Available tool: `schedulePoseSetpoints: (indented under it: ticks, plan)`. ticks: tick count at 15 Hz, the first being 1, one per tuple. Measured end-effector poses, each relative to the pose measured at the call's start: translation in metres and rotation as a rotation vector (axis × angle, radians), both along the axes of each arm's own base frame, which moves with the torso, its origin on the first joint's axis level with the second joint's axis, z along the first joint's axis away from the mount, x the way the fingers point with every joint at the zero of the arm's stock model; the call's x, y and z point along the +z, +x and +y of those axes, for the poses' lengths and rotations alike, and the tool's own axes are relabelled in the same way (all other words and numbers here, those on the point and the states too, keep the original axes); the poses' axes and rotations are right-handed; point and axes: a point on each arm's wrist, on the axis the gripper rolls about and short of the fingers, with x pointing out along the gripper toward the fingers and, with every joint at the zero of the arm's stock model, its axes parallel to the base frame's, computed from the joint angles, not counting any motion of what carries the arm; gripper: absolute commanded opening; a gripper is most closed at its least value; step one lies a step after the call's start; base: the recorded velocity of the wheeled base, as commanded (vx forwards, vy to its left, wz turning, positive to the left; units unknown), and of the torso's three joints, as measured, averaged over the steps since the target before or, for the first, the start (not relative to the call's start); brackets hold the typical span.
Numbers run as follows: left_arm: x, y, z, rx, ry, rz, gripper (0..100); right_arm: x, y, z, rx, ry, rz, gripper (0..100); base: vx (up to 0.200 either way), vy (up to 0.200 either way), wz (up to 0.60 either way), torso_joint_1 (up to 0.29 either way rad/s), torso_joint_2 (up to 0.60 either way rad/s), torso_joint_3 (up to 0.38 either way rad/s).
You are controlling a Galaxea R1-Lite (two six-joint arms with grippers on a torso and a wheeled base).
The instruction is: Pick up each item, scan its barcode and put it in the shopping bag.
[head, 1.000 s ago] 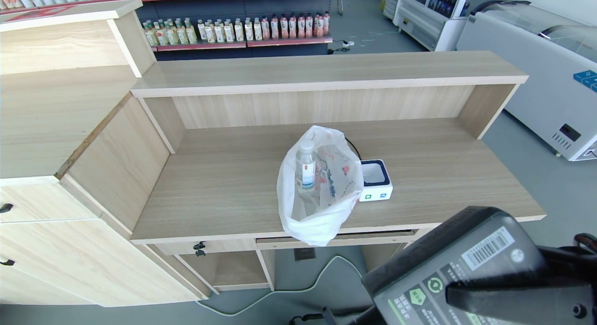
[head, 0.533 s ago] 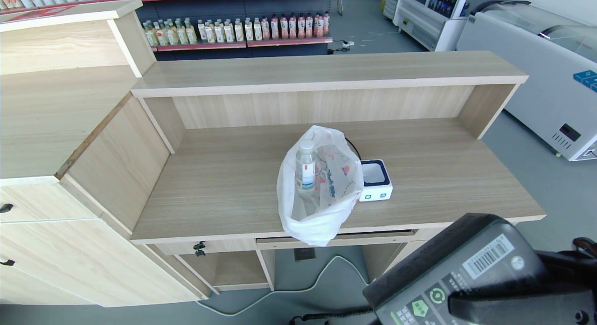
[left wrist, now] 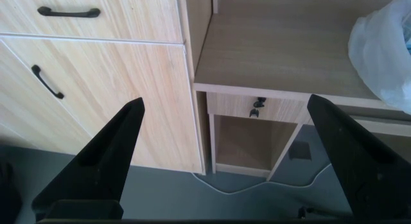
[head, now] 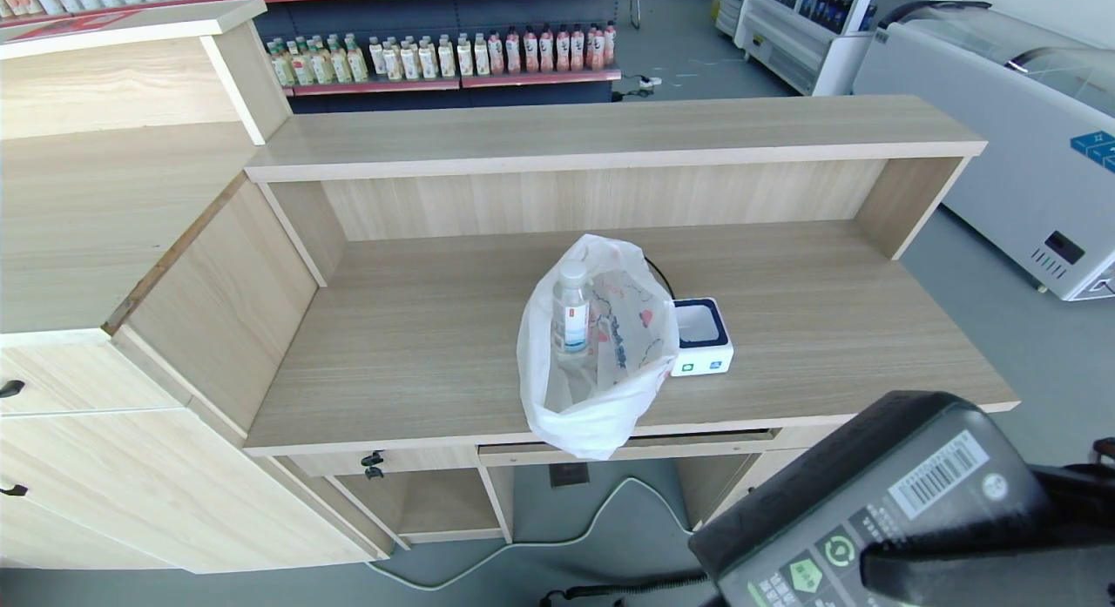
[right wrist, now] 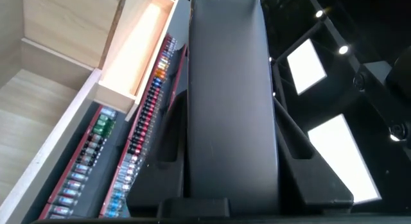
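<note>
A white shopping bag (head: 601,398) stands open on the wooden counter (head: 418,346), with a clear water bottle (head: 571,309) upright inside it. Beside the bag sits a white barcode scanner (head: 701,335) with a dark blue window. High in front of the counter's front edge, at the lower right, my right gripper (right wrist: 231,153) is shut on a flat black package (head: 880,485) whose barcode label (head: 936,474) faces up. The same black package (right wrist: 231,102) runs lengthwise between its fingers. My left gripper (left wrist: 225,102) hangs open and holds nothing, high before the counter's left front corner; the bag's edge (left wrist: 385,51) shows beyond it.
A raised ledge (head: 610,137) walls the counter's back. A tall wooden cabinet (head: 104,241) with drawers (left wrist: 96,70) closes off the left. A cable (head: 523,537) lies on the floor under the desk. Freezers (head: 1002,111) stand at the right, drink shelves (head: 444,58) behind.
The black package in my right gripper has shifted slightly to the right. The bag, bottle and scanner have stayed put.
</note>
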Motion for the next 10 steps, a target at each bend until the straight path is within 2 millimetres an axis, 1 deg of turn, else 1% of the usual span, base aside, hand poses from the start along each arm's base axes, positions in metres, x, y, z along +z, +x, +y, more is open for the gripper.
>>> schedulePoseSetpoints:
  ticks: [5, 8, 9, 10]
  plan:
    - [0.0, 0.0, 0.0, 0.0, 0.0, 0.0, 100, 0.003, -0.005, -0.003, 0.059, 0.007, -0.017, 0, 0.0, 0.0, 0.0, 0.0, 0.0, 0.0]
    - [0.0, 0.0, 0.0, 0.0, 0.0, -0.001, 100, 0.002, -0.005, -0.006, 0.045, 0.001, 0.003, 0, 0.0, 0.0, 0.0, 0.0, 0.0, 0.0]
    - [0.0, 0.0, 0.0, 0.0, 0.0, 0.0, 100, 0.007, -0.001, -0.008, 0.002, 0.021, 0.024, 0, 0.0, 0.0, 0.0, 0.0, 0.0, 0.0]
    - [0.0, 0.0, 0.0, 0.0, 0.0, 0.0, 100, 0.014, 0.005, -0.014, -0.116, 0.065, 0.081, 0, 0.0, 0.0, 0.0, 0.0, 0.0, 0.0]
